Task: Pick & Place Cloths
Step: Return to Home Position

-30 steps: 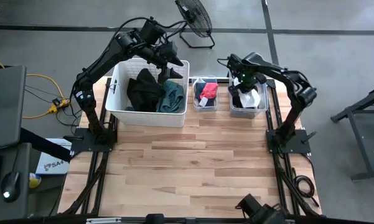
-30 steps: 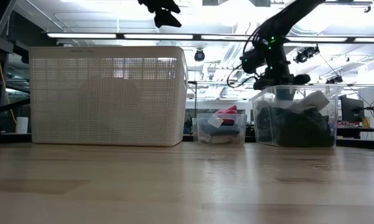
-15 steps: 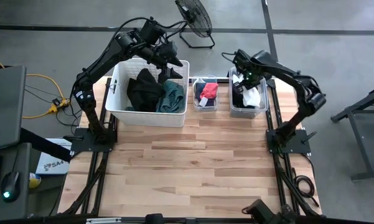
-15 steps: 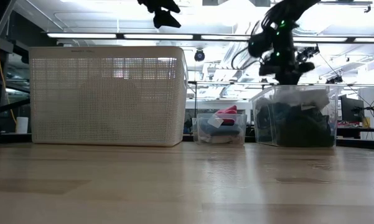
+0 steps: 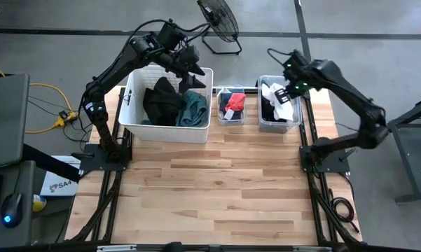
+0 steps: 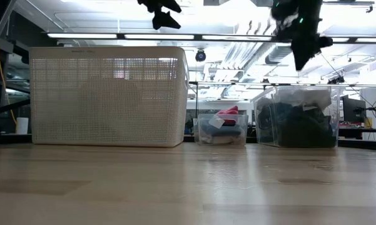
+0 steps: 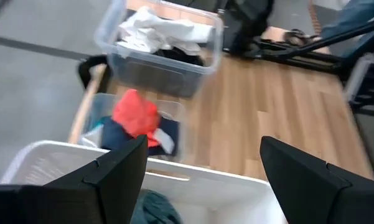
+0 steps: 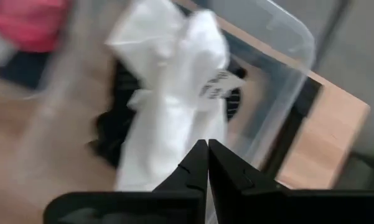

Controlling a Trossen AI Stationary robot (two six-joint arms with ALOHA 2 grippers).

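High view: right gripper (image 8: 208, 144) hung over 1 o'clock tub (image 5: 279, 129), pinched together, empty; left gripper (image 7: 203, 142) gaped, empty, over basket (image 5: 164, 133). Judged homing; arms needed retracting next.

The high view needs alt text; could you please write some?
A white basket of black and teal cloths and two clear tubs stand on a wooden table. The left gripper hangs over the basket, the right gripper over the right tub.
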